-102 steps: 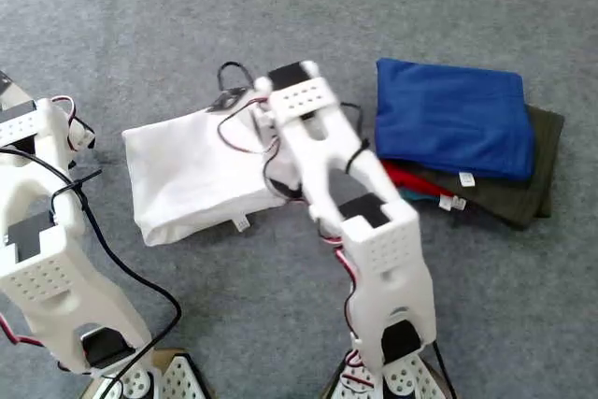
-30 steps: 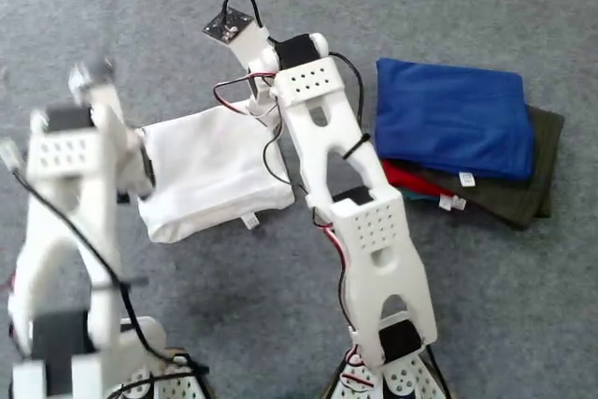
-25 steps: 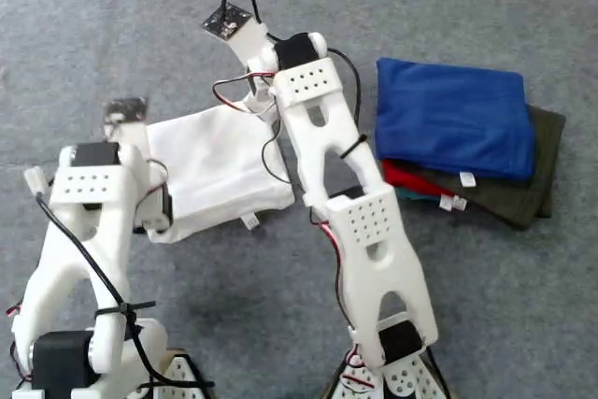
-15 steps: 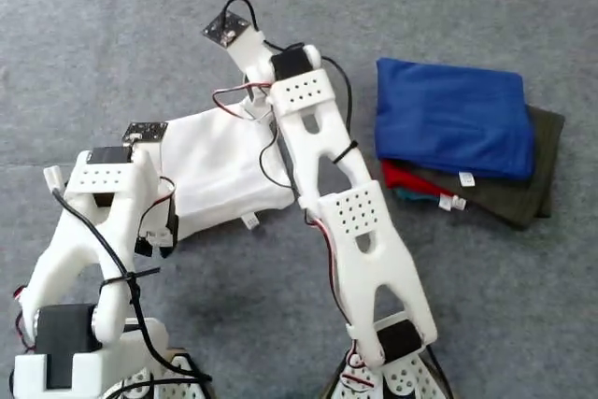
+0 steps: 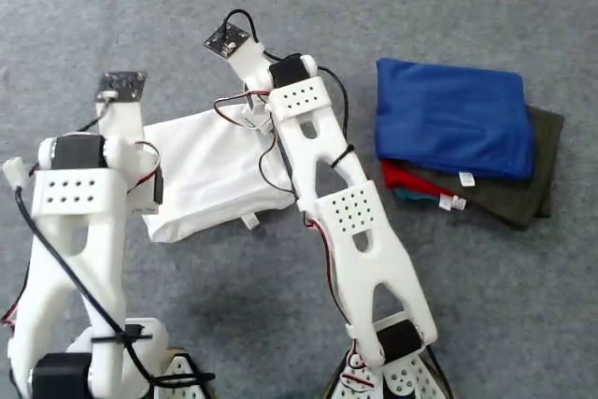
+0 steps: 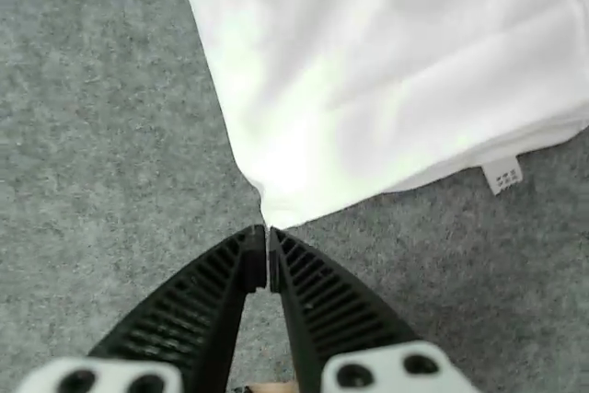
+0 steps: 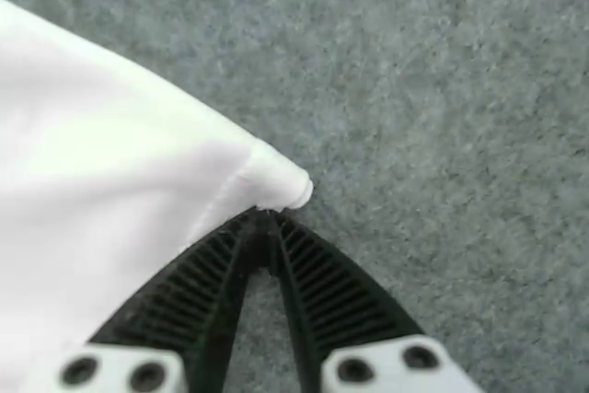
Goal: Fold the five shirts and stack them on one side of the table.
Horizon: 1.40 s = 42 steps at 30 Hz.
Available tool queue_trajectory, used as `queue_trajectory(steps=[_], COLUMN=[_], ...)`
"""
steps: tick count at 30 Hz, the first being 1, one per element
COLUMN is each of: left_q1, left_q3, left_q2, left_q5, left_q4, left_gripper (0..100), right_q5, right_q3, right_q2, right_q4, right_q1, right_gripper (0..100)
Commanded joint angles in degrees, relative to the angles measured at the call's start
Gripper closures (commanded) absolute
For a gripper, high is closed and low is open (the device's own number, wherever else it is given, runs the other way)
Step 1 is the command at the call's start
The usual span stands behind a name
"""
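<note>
White shirt: spans diagonally between grippers — stack lies right.
Left gripper: jaws together, at near-left corner.
Right gripper: jaws together, far-right corner — nearer stack.

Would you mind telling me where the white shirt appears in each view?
High view: white shirt mid-table, between the two arms.
Left wrist view: a shirt corner meets the left gripper.
Right wrist view: another corner meets the right gripper.
Shared landmark: grey table cover.

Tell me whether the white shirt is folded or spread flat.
Folded: the white shirt lies as a compact rectangle, with stacked layers showing along its edge by the tag.
</note>
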State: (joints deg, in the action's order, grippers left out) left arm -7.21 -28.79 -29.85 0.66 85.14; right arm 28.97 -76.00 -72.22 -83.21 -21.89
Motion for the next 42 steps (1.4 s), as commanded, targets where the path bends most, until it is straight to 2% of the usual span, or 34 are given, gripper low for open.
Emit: queue_trajectory(steps=[1, 10, 18, 24, 29, 33, 37, 40, 42], left_q1=[0.9, 6.5, 1.5, 4.4, 7.2, 5.7, 3.6, 0.6, -2.2], left_q3=[-2.4, -22.4, -25.2, -24.6, -16.1, -4.0, 9.1, 15.3, 14.6], left_q2=[-1.8, 6.5, 10.4, 9.2, 7.0, 5.4, 5.0, 5.3, 6.0], left_q5=[-2.5, -2.6, -1.4, -0.3, -0.5, -0.4, -0.4, -0.6, -1.2], left_q4=[-5.2, -20.8, -25.9, -25.8, -17.9, -9.8, -2.9, -2.1, -6.9], left_gripper=[96, 97, 97, 97, 97, 97, 97, 97, 97], right_q5=[0.3, 0.2, 0.4, 0.4, 0.4, 0.4, 0.4, 0.3, -0.4], right_q3=[-2.0, -1.5, -1.7, -2.9, -8.7, -19.7, -18.9, -19.8, -19.7], right_q2=[2.7, 2.5, -1.0, -0.9, -0.9, -1.0, 2.8, 5.4, 8.0], right_q4=[-0.3, 1.8, 2.7, 2.5, -1.2, -8.7, -11.8, -15.2, -18.3], right_q1=[0.4, 0.6, 0.7, 0.7, 1.7, 2.2, 2.4, 3.0, 3.0], right_gripper=[98.4, 98.4, 98.4, 98.4, 98.4, 98.4, 98.4, 98.4, 98.4])
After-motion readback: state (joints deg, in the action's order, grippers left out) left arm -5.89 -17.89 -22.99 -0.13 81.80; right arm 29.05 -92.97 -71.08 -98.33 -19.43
